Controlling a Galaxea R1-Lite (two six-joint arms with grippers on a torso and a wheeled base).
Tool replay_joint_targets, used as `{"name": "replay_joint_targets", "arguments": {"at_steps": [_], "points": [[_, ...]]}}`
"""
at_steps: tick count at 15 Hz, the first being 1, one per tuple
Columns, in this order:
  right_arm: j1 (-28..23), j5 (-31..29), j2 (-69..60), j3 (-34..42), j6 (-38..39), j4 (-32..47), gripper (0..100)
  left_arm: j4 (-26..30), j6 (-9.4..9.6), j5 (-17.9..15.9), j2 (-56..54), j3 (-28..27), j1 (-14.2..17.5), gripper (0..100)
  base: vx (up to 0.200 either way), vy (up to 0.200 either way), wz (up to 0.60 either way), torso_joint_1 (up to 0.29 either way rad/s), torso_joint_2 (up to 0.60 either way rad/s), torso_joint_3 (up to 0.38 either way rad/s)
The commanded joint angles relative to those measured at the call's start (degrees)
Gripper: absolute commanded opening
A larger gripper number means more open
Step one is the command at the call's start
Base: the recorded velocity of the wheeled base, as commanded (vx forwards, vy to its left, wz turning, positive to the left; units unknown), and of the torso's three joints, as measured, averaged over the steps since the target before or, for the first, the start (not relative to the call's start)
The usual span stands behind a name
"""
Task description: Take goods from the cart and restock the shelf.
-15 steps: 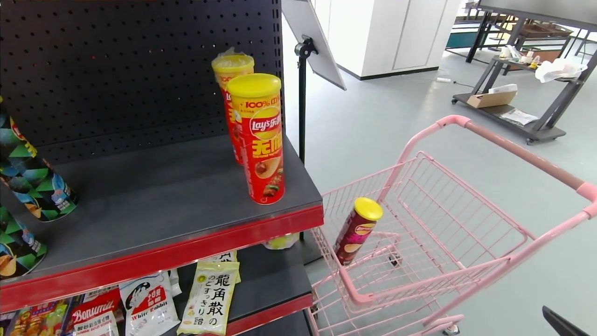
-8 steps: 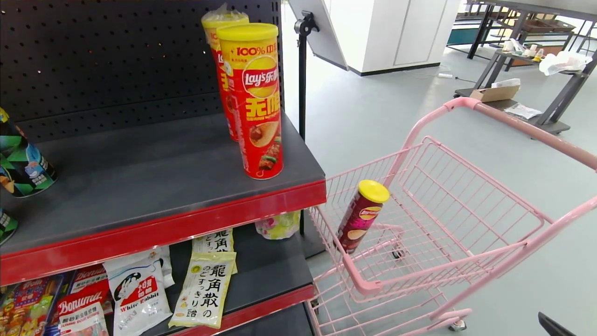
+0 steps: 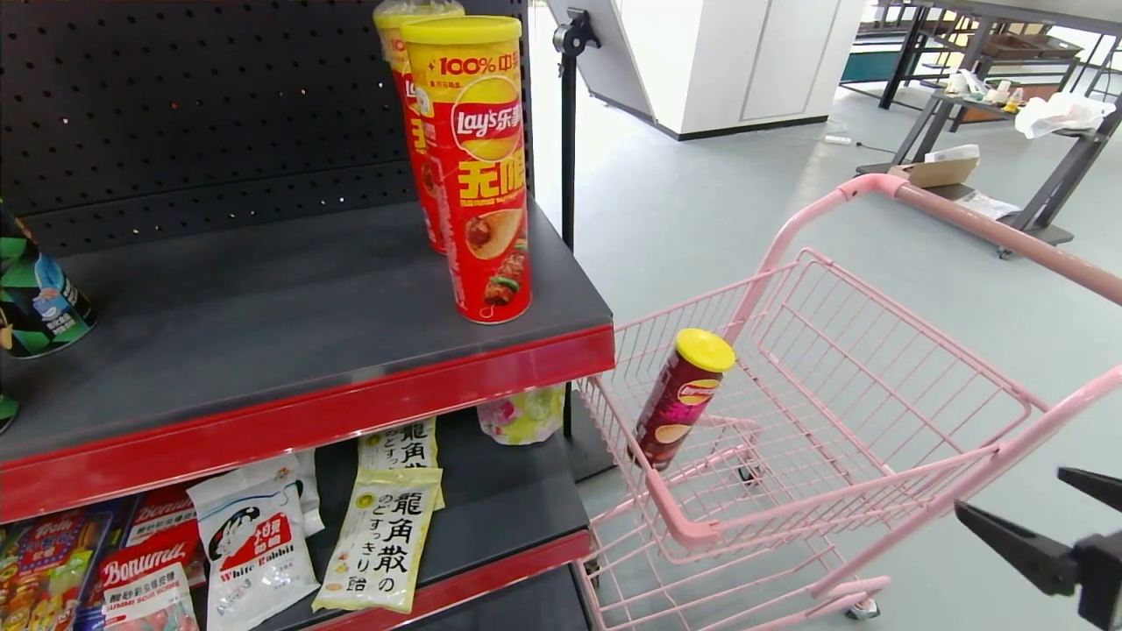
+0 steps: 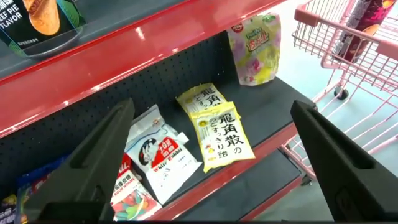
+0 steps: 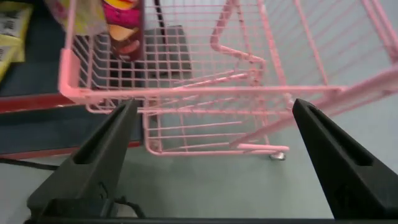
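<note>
Right gripper (image 3: 1008, 491): now entering beside the cart (image 3: 877, 184), jaws spread.
Left gripper (image 4: 211, 109): jaws spread, empty.
Can (image 3: 682, 399): ungrasped; pickup comes next.

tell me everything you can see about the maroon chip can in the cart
The can is a tall, slim tube, dark maroon with a yellow and red label and a yellow lid on top. It looks like cardboard with a plastic cap. It stands tilted inside the pink wire cart, base down in the corner nearest the shelf, top leaning away from it. Whether it rests against the wire wall is unclear.
</note>
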Motion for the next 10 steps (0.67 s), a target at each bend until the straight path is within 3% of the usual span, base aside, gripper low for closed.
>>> {"name": "replay_joint_targets", "arguments": {"at_steps": [1, 4, 10], "points": [[2.24, 7.16, 17.12, -6.48, 3.39, -4.14, 100, -0.13, -0.07, 0.04, 1.62, -0.27, -0.01, 100, 0.0, 0.0, 0.0, 0.0, 0.0, 0.0], [3.2, 9.27, 24.67, -8.06, 3.91, -6.07, 100, -0.22, 0.01, 0.04, 2.93, -0.71, -0.01, 100, 0.0, 0.0, 0.0, 0.0, 0.0, 0.0], [6.63, 12.17, 44.36, -10.08, 4.0, -24.26, 100, -0.13, 0.01, 0.48, 4.43, -0.8, -0.01, 100, 0.0, 0.0, 0.0, 0.0, 0.0, 0.0]]}}
